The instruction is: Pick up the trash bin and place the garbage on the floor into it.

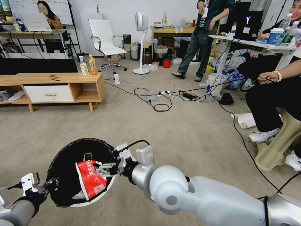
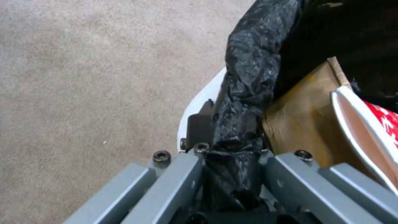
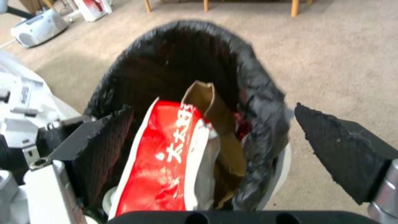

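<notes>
The beige carpeted floor (image 1: 175, 131) takes up most of the head view, and the stretch ahead of the robot carries only cables and a power strip, with no loose litter that can be made out on it. At the lower left of that frame is the round white plastic trash bin (image 1: 94, 198), lined with a crinkled black bag folded over its rim, held off the carpet. The left gripper (image 2: 230, 149), at the bottom left corner of the head view, is clamped on the bagged rim and carries the bin.

Inside the bin a red-and-white packet (image 1: 91, 180) stands on end against a brown cardboard tray (image 3: 215, 130), so at least those two pieces of garbage are already in. The right gripper (image 1: 105, 169) sits over the bin mouth just right of the packet, and in the right wrist view its two dark pads are spread wide with the packet between them, untouched.

Judging by this, the pickup of the bin is done and the packet looks just dropped. Whether tissues, can or bottle are in the bin cannot be told.
</notes>
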